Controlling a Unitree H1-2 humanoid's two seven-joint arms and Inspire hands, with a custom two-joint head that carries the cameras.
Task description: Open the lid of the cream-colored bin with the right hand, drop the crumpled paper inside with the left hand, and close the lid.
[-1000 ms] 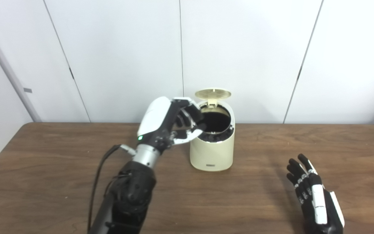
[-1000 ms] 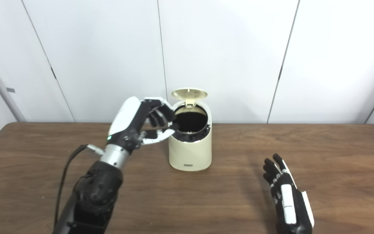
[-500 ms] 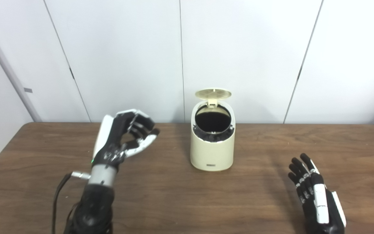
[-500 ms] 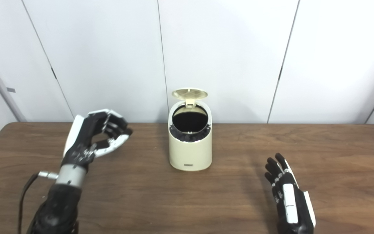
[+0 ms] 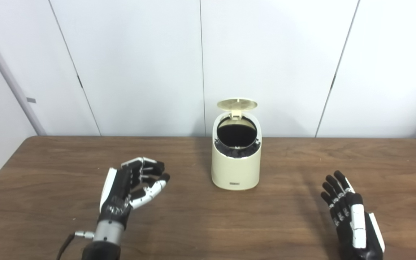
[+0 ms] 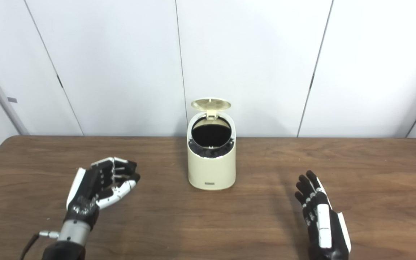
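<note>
From the left eye view, a cream-colored bin stands upright on a brown wooden tabletop, near the middle of the far edge. Its round lid is flipped up on a hinge at the back, leaving the dark mouth uncovered (nothing can be made out inside the blackness). The left hand hovers low over the near-left part of the tabletop, well apart from the bin, fingers loosely curled with the thumb apart, grasping nothing. The right hand hovers close to the near-right corner, fingers stretched out and spread, released and empty.

From the right eye view, the same bin sits at about the picture's centre, its lid raised against the white panelled wall behind the far edge. The left hand is again loosely curled around nothing, to the left of the bin. The right hand hovers upright and open by the near edge. No crumpled paper shows in either view.
</note>
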